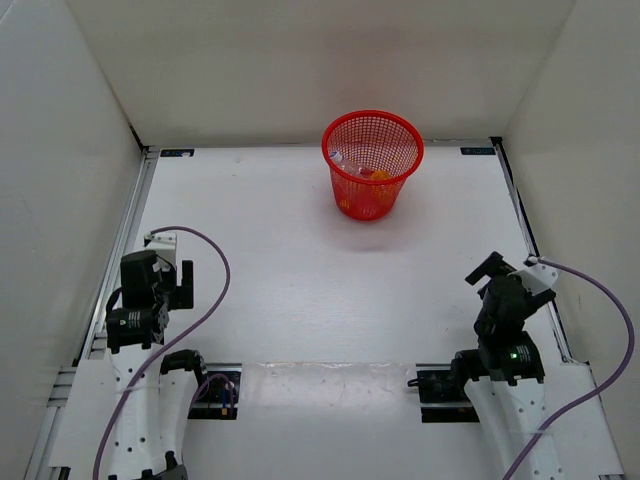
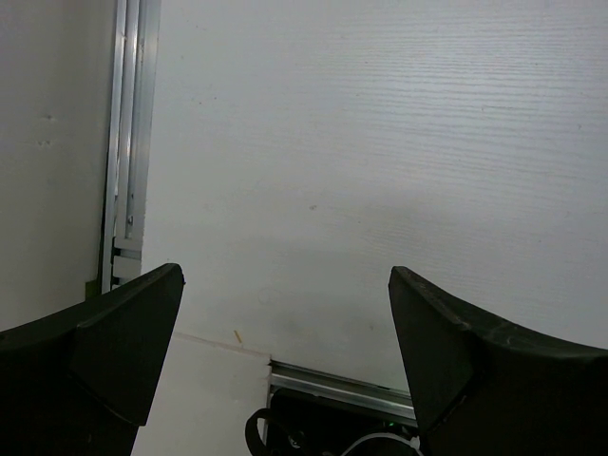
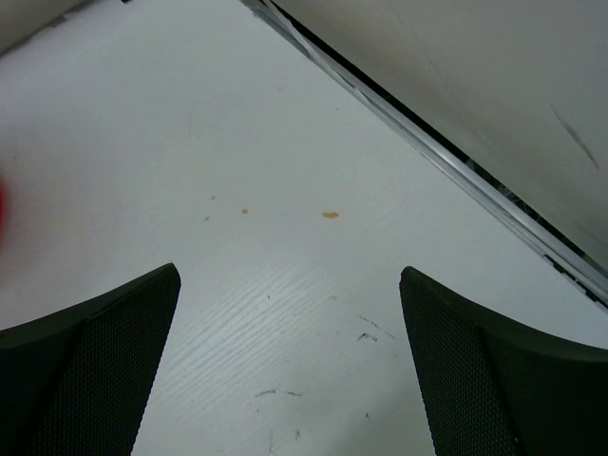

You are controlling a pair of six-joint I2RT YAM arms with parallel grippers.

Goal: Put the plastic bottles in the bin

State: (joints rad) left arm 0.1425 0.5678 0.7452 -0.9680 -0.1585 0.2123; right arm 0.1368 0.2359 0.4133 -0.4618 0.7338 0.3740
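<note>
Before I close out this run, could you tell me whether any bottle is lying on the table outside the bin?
No, the orange bottle and the clear bottle both sit inside the bin.

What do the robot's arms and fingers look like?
The left arm and right arm are white below and black on top, each trailing a purple cable. A green light glows on the right arm. The fingers are dark, pointed wedges.
</note>
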